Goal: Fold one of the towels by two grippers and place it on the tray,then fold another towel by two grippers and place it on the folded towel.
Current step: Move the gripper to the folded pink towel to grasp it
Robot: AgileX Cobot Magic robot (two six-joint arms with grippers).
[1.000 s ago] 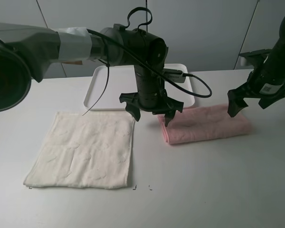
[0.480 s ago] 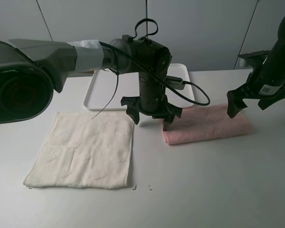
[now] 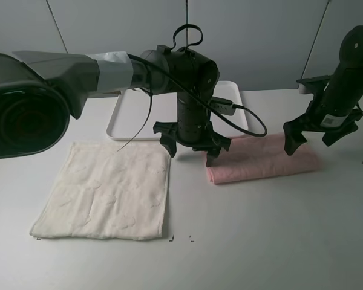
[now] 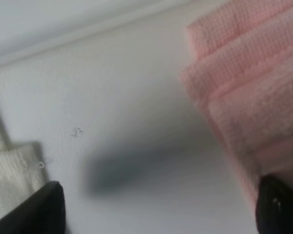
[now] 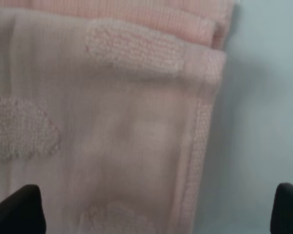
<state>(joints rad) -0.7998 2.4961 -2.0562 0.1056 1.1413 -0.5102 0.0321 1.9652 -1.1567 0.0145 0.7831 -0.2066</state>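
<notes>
While the pale pink towel (image 3: 263,160) lay folded right of centre, off the white tray (image 3: 136,115) | my left gripper (image 3: 192,154) hung spread over its left end, my right gripper (image 3: 308,142) spread over its right, likely to lift both ends | cream-white towel (image 3: 106,190) flat, near left.

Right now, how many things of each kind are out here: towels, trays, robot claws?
Towels: 2 (pale pink towel, folded; cream-white towel, spread flat)
Trays: 1 (white tray)
Robot claws: 2 (left gripper, right gripper, both open)
Total: 5
</notes>
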